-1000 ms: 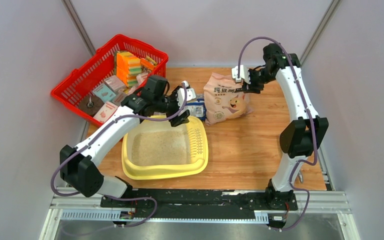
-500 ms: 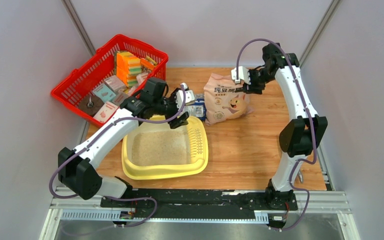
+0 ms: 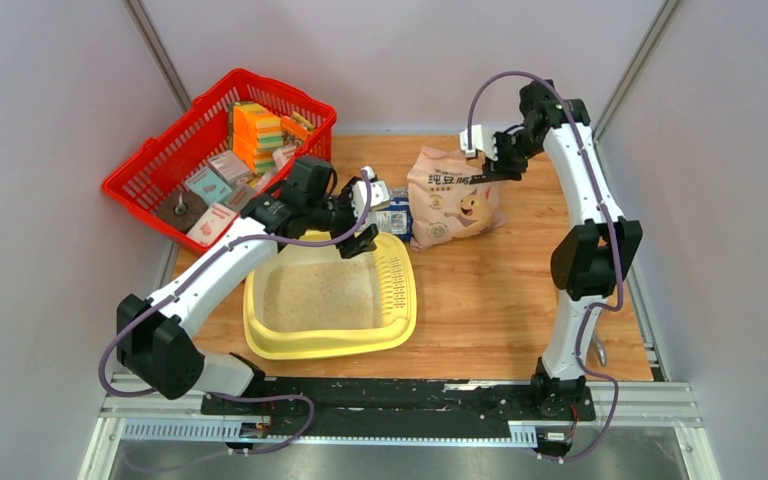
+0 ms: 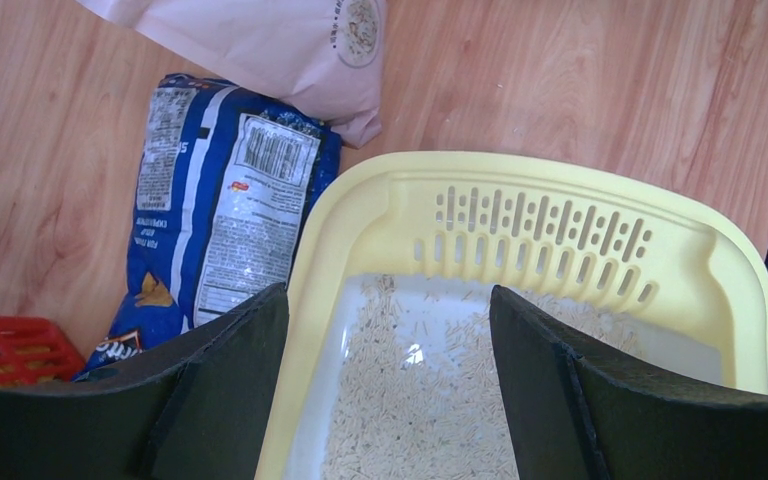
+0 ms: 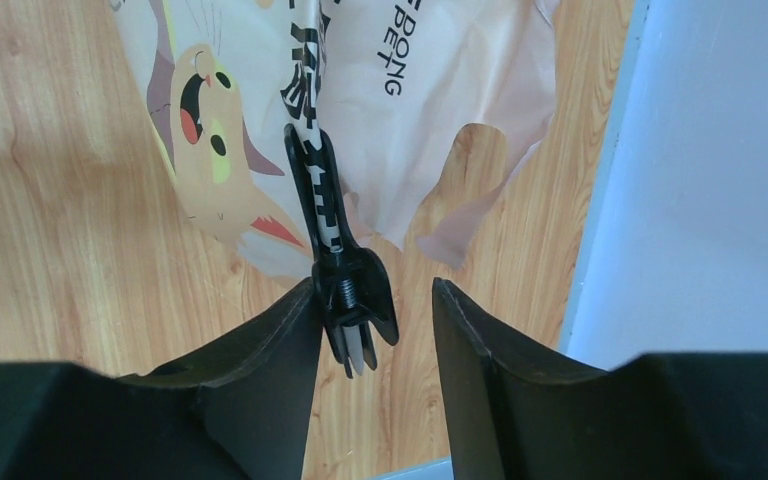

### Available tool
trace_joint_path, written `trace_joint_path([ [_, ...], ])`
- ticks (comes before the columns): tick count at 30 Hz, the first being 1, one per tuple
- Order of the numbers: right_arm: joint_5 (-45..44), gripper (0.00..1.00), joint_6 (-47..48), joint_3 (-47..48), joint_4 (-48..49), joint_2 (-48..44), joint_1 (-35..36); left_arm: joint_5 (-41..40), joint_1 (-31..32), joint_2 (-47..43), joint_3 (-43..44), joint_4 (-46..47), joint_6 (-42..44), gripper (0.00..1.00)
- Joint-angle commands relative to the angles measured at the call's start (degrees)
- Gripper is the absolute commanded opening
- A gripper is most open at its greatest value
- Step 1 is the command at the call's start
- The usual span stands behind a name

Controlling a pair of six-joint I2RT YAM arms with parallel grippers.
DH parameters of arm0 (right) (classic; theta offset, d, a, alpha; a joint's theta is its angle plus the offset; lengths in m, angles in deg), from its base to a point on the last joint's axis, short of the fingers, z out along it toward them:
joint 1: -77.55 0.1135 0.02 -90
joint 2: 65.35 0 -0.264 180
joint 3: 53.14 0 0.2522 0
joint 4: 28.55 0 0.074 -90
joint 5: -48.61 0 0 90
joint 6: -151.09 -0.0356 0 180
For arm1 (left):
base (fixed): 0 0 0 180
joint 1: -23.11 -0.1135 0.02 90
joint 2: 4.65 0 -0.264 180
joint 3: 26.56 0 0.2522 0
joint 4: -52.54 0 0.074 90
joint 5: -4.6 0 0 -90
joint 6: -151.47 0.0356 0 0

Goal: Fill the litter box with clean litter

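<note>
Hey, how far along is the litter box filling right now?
Only a thin scatter of litter lies on the floor of the litter box. Neither claw holds anything: the left claw hangs open over the box's far edge, the right claw open above the tan bag, a black clip showing between its fingers. Left: most of the filling.

- The wood-grain counter (image 3: pixel 520 300) is sitting under soft, even light.
- Pale grey walls (image 3: pixel 410 50) are closing in on three sides.
- Metal corner posts (image 3: pixel 155 50) are slanting up at the back.
- An aluminium rail (image 3: pixel 660 405) is running along the counter's near edge.
</note>
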Motion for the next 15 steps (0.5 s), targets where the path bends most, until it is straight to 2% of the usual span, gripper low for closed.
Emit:
trace_joint_path([
  [1, 0.79, 0.47, -1.43, 4.61, -4.63, 0.90, 0.24, 0.57, 0.15, -1.33, -0.49, 1.13, -1.11, 0.81],
  [3, 0.79, 0.40, -0.38, 5.49, -6.29, 1.17, 0.24, 0.92, 0.15, -1.07, -0.58, 1.22, -1.11, 0.81],
  [4, 0.70, 0.23, -0.11, 6.01, -6.91, 1.43, 0.24, 0.92, 0.15, -0.98, -0.58, 1.30, -1.28, 0.81],
  [6, 0.61, 0.05, -0.37, 8.20, -8.58, 1.78, 0.24, 0.83, 0.15, -0.71, -0.40, 1.30, -1.20, 0.81],
  [9, 2.18, 0.00, -2.04, 9.27, -8.68, 0.29, -0.02, 0.83, 0.15, -0.28, -0.05, 1.04, -1.28, 0.81],
  [15, 7.37, 0.00, -6.17, 6.55, -8.14, -7.79, -0.55, 0.57, 0.15, 0.16, -0.40, 0.60, -1.64, 0.81],
])
